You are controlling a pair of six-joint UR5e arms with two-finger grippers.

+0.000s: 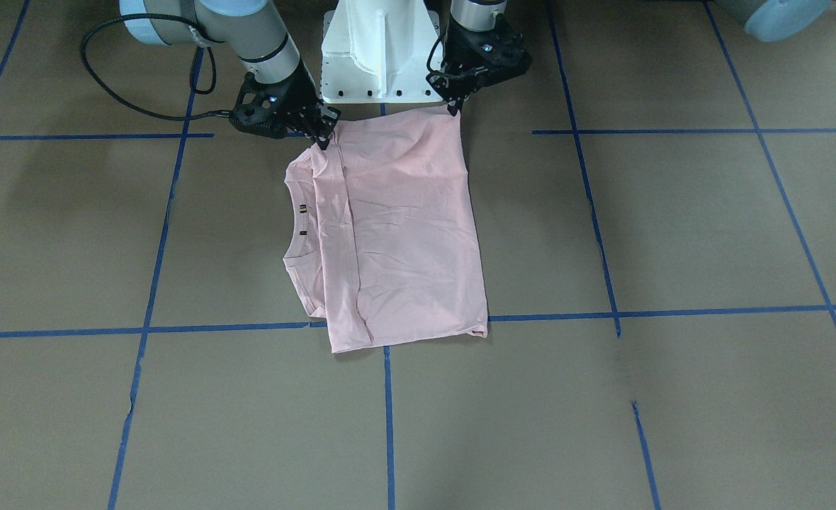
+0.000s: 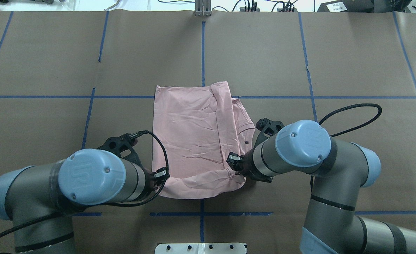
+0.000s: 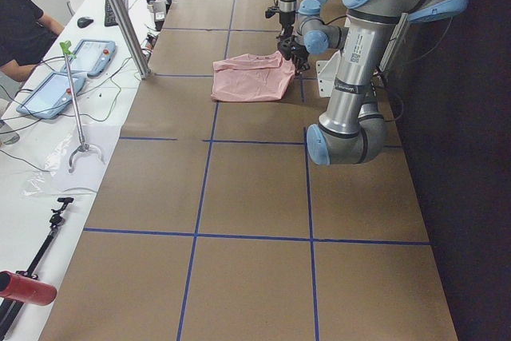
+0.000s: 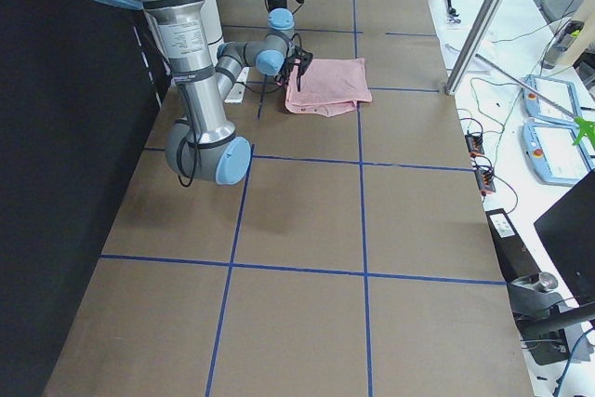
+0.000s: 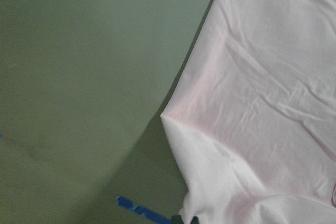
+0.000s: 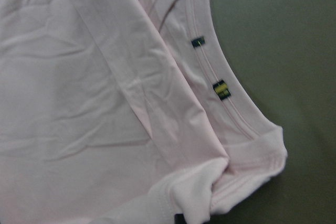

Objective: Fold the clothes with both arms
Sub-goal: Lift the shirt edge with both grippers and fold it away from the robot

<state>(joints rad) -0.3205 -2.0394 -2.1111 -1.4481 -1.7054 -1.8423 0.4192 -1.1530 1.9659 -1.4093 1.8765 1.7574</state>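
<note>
Table [image 1: 673, 227]; shirt [image 1: 404, 234] lies partly folded at its centre, near the base [image 1: 379, 49]. The left gripper [image 1: 453, 108] and right gripper [image 1: 324, 137] each pinch a base-side corner, fingers closed on cloth. Step, apparently: starting the crosswise fold; next calls for lifting both corners evenly toward the far edge.

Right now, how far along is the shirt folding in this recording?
Done: the shirt has one layer folded over, up to the collar. In hand: the left gripper and right gripper pinch its two corners nearest the robot. Left: probably carrying that edge across for another fold.
</note>
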